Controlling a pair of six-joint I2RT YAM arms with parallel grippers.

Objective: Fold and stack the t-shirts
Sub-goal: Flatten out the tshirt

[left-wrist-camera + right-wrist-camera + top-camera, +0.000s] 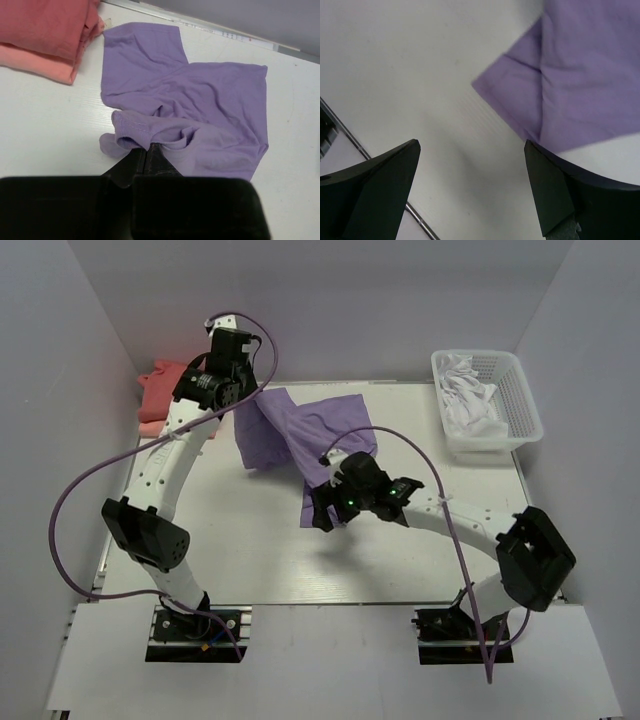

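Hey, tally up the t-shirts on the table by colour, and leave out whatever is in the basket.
lavender-purple t-shirt: 1
coral-red t-shirt: 1
salmon-pink t-shirt: 1
Total: 3

The purple t-shirt point(300, 435) lies crumpled at the far middle of the table point(250, 560), one edge bunched and raised. The red t-shirt point(45, 25) lies folded on the folded pink t-shirt point(35, 65) at the table's far left corner.
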